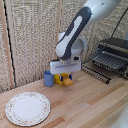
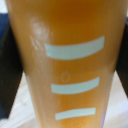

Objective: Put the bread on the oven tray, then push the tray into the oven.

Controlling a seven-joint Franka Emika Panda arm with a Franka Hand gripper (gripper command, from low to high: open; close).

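My clamp (image 1: pixel 64 78) hangs from the white arm over the wooden table, just to the exterior view's right of a blue cup. It is shut on the bread (image 1: pixel 67 81), a small orange-yellow block held well clear of the tabletop. In the wrist view the bread (image 2: pixel 70 60) fills the picture, with pale stripes on its face, and a dark finger (image 2: pixel 6 75) stands at each side of it. The oven (image 1: pixel 116 46) stands at the exterior view's right. The oven pan (image 1: pixel 108 60), a dark slatted tray, juts out of its front.
A blue cup (image 1: pixel 48 78) stands beside the bread. A round patterned plate (image 1: pixel 27 108) lies at the front on the exterior view's left. A dark flap or rack (image 1: pixel 97 73) slopes down below the pan. A woven screen (image 1: pixel 30 35) backs the table.
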